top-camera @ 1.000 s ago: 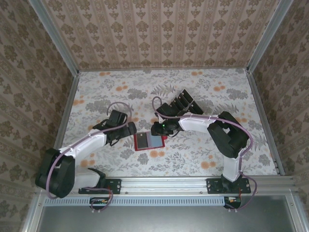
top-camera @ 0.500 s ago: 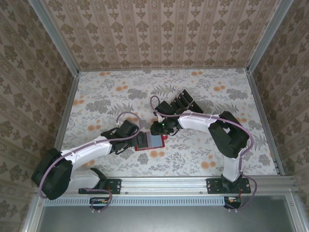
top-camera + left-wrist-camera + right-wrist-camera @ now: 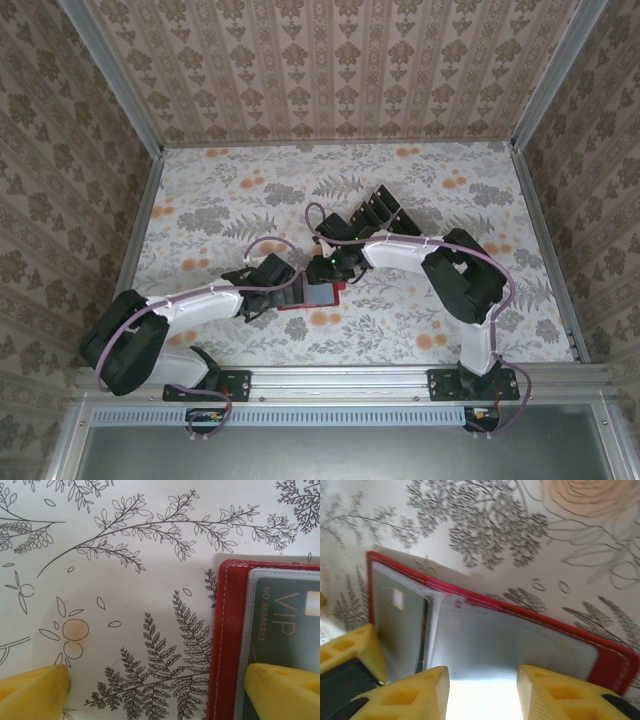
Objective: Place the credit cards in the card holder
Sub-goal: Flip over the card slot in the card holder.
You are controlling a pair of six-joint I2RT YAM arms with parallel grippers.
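Red leather-like card holder [image 3: 322, 297] lies open at centre of top view, grey inside up, on floral-print bench [image 3: 450, 190]. Dark VIP credit card [image 3: 285, 625] sits in one clear pocket. Left end effector [image 3: 156, 672] spread wide, straddling holder's red edge, one yellow finger [image 3: 285, 690] over card, gripping nothing. Right end effector [image 3: 482, 672] part-open above other pocket, holding nothing. Slotted black rack stands up-right of holder.

Left end effector [image 3: 157, 692], right end effector [image 3: 482, 690] crowd card holder [image 3: 322, 297]; slotted rack [image 3: 380, 212] behind; tabletop [image 3: 220, 190] far-left open.
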